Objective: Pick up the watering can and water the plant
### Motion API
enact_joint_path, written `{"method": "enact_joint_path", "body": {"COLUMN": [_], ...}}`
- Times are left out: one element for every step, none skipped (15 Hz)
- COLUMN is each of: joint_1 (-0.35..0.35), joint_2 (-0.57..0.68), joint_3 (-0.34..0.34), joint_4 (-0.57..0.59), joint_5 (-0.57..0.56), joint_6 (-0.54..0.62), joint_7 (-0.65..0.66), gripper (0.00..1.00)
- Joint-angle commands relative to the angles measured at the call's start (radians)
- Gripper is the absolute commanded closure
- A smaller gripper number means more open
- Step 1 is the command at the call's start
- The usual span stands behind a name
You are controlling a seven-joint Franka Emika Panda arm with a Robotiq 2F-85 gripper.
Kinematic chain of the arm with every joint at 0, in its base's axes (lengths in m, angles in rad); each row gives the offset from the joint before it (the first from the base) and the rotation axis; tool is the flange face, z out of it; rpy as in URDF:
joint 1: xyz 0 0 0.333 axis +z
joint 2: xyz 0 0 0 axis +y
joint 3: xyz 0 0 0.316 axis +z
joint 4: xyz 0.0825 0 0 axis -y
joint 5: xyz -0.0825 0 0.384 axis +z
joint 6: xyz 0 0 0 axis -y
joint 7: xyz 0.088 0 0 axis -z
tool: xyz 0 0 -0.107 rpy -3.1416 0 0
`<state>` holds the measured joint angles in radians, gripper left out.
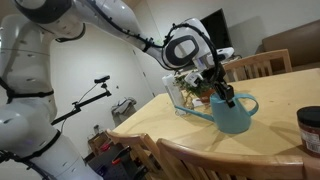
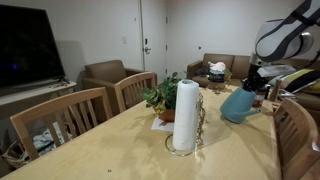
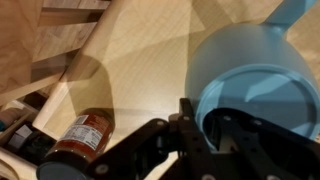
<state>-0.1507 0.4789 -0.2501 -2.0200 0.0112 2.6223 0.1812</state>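
I see a paper towel roll (image 2: 186,115) upright on the wooden table (image 2: 100,150), a television (image 2: 30,45) at 10 o'clock, and a dark jar (image 1: 310,128) at 3 o'clock.

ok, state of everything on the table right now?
watering can: gripped by the hand, beside the plant, not visibly pouring
hand: shut on the watering can
plant: upright, untouched
jar: upright, lid on
paper towel roll: standing upright

You get soft, even indoor light; the can (image 3: 250,70) casts a faint shadow to its left on the table (image 3: 150,40); the wrist view is blurry.
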Motion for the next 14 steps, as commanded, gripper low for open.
{"method": "enact_joint_path", "body": {"joint_1": [-0.006,-0.006,-0.007,-0.007,-0.007,-0.007,-0.007,-0.017,-0.035,-0.048,-0.058,-0.070,-0.083,-0.096], "joint_2": [-0.001,-0.001,-0.001,-0.001,-0.001,-0.001,-0.001,-0.005,-0.015,-0.022,-0.027,-0.029,-0.030,-0.026], "joint_3": [0.008,0.008,0.009,0.009,0.009,0.009,0.009,0.021,0.043,0.057,0.067,0.076,0.085,0.093], "joint_4": [0.002,0.002,0.002,0.002,0.002,0.002,0.002,0.007,0.011,0.015,0.027,0.037,0.049,0.061], "joint_5": [-0.005,-0.005,-0.004,-0.003,-0.003,-0.003,-0.003,0.019,0.053,0.083,0.112,0.141,0.175,0.210], "joint_6": [-0.004,-0.004,-0.005,-0.005,-0.005,-0.005,-0.005,-0.047,-0.111,-0.155,-0.215,-0.268,-0.325,-0.371], "joint_7": [0.003,0.003,0.003,0.003,0.003,0.003,0.003,-0.001,-0.017,-0.025,-0.026,-0.027,-0.026,-0.029], "gripper": [0.83,0.83,0.83,0.83,0.83,0.83,0.83,0.96,0.96,0.96,0.96,0.96,0.96,0.96]}}
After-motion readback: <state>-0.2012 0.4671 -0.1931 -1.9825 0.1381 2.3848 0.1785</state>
